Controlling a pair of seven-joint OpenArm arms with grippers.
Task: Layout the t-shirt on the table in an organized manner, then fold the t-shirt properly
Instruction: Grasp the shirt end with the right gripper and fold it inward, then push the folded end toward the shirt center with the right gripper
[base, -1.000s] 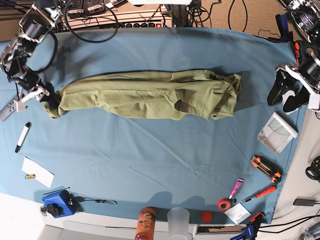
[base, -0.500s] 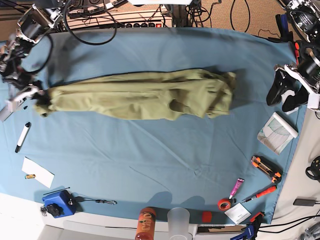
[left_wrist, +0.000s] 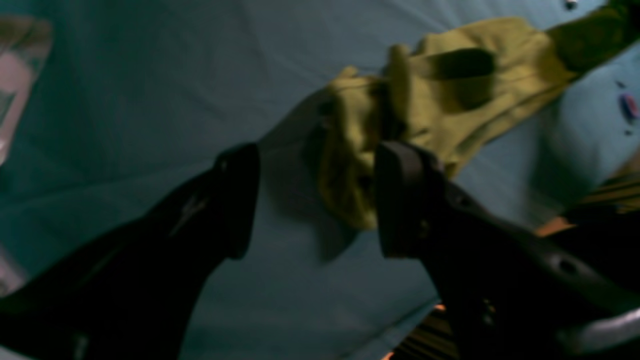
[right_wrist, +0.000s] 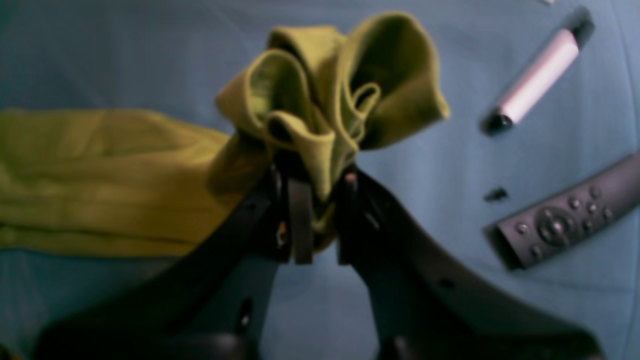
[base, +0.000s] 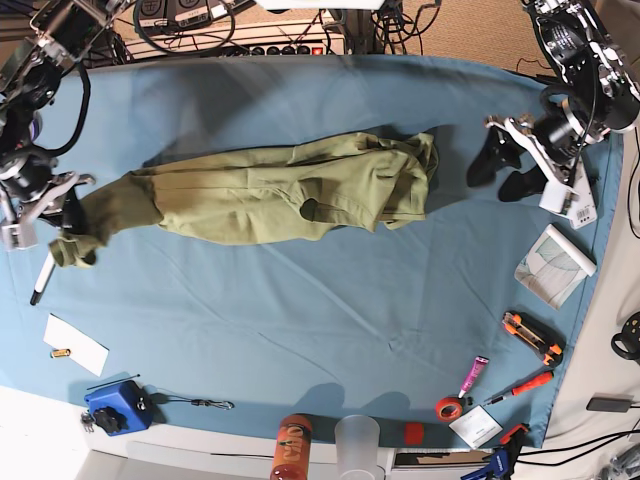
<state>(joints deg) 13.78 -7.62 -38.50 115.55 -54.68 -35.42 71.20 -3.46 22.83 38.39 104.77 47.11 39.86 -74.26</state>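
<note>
The olive-green t-shirt lies bunched in a long strip across the teal table. My right gripper, at the base view's left, is shut on the shirt's left end and holds it bunched and lifted; the right wrist view shows the fabric pinched in the gripper. My left gripper is open and empty, just right of the shirt's right end. In the left wrist view its gripper stands wide apart, with the shirt beyond it.
A marker and a remote lie near my right gripper. A white card and a blue device sit front left. A pad, a cutter, tape and a bottle line the right and front edges.
My right gripper has pulled the shirt's left end further left and toward the front, dragging the shirt left. My left arm has moved in from the right edge toward the shirt's right end.
</note>
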